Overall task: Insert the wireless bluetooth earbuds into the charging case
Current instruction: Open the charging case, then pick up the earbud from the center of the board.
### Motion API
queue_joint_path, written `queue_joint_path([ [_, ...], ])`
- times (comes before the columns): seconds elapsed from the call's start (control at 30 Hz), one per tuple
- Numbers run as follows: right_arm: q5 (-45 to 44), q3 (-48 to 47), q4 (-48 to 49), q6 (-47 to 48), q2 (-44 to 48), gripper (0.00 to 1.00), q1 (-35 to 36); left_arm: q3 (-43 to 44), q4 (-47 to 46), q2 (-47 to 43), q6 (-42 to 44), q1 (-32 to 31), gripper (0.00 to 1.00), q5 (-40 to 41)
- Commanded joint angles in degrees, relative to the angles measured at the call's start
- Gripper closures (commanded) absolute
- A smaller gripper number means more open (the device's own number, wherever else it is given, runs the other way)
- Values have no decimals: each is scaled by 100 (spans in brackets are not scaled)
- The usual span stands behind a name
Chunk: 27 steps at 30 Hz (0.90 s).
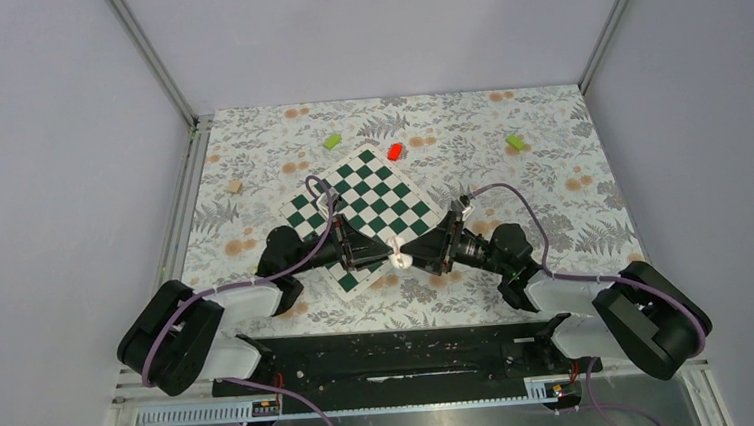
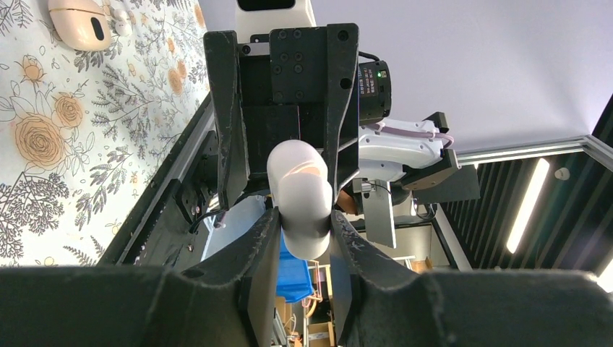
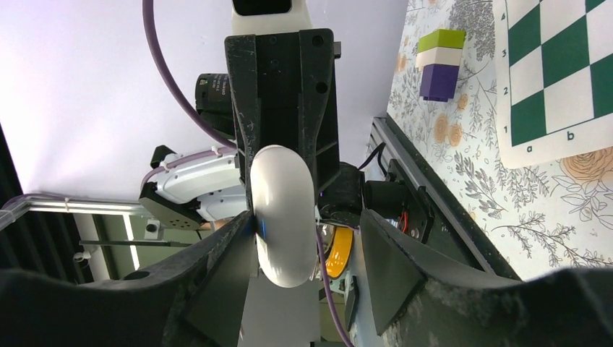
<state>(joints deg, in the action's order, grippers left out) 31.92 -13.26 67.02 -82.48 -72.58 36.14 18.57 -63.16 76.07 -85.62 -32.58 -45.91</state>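
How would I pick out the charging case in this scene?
Find the green-and-white chessboard mat on the flowered table. At its near edge the two black arms meet, and the smooth white oval plastic charging case is pinched in the left tool. Unlike the small red block and green blocks farther back, it is white and rounded.

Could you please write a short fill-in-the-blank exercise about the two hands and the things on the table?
1. The left hand is shut on a small white ___.
2. The jaws of the right hand stand ___.
3. The block next to the far corner of the chessboard is ___ in colour.

Missing words: charging case; open; red.
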Motion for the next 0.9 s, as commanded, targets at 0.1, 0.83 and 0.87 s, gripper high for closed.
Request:
queue_joint_path([
  [0.1, -268, -26, -733, 368, 226, 39, -88, 37, -656, -269, -60, -76, 100, -232],
  [0.83, -3854, -2025, -9205, 3693, 3632, 23, -362, 1149, 4216, -879, 2579, -98, 100, -12],
  [0.87, -4213, -2130, -9645, 3770, 3613, 25, -417, 1281, 4516, -872, 2776, -117, 100, 53],
])
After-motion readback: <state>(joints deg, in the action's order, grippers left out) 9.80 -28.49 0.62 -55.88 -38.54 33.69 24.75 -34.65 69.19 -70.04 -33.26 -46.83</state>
